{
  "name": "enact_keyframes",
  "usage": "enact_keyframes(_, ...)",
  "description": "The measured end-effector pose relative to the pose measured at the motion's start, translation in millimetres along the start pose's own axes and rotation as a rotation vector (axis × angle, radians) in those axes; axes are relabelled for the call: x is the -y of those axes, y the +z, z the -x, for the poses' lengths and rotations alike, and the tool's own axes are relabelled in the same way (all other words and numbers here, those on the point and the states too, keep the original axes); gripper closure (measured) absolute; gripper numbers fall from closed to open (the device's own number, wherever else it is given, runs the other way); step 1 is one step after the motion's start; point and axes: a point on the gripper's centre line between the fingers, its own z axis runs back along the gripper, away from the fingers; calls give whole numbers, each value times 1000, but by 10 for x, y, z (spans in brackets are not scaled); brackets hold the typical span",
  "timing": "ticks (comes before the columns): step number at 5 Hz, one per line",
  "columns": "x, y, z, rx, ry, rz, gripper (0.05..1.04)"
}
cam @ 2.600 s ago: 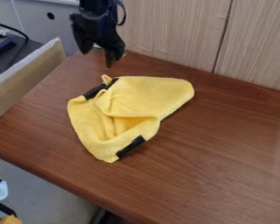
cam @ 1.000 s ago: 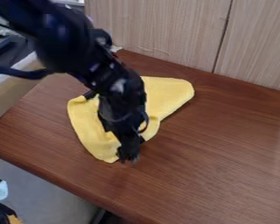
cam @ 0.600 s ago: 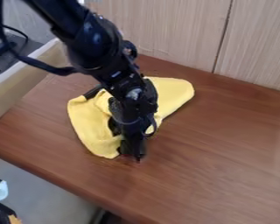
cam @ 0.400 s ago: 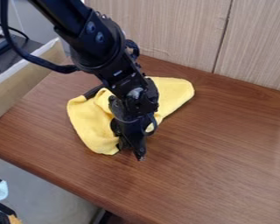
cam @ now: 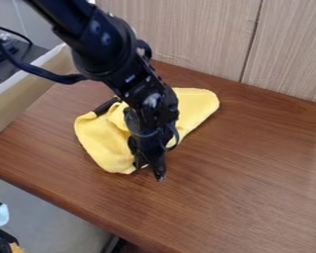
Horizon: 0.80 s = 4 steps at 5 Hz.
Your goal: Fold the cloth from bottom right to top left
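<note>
Holds a black, jointed robot arm (cam: pixel 111 47) slantwise across a soft yellow fabric cloth (cam: pixel 101 141), from beyond its far left down to its lower right edge. Probably chooses this side of the cloth to get at the edge or corner due for lifting, given a fold meant to run from bottom right to top left. Seems to point steeply down for the same reason: to pinch thin fabric close to the surface, rather than push across it. Leaves the cloth resting rumpled and partly doubled on a reddish-brown wooden table (cam: pixel 246 163), with a narrow black strip (cam: pixel 106 105) along its upper left edge, perhaps useful as a mark for lining up the fold. Has a pale wood-grain panel (cam: pixel 187 39) standing behind the cloth, out of the way of the likely path. At the tool end, places a black two-finger gripper (cam: pixel 150 173) at the lower right edge of the cloth, low and close to the tabletop. Seems to touch the fabric there, with yellow directly beside the black metal. Cannot tell how far open, nor whether gripping any cloth or merely pressing against it. Calls next, by this judgement, for a sure pinch, then a low lift toward the upper left of the cloth, without dragging everything along.
</note>
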Motion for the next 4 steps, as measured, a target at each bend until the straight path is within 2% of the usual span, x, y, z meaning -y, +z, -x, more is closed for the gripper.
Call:
enact_keyframes(1,-62,201,-40,45,22,-7,1000)
enact_keyframes(2,-201,322,-87,65,67,-15,1000)
enact_keyframes(3,-402,425,-241,101,124,-15,1000)
enact_keyframes(4,-639,462,-432,113,179,-19,1000)
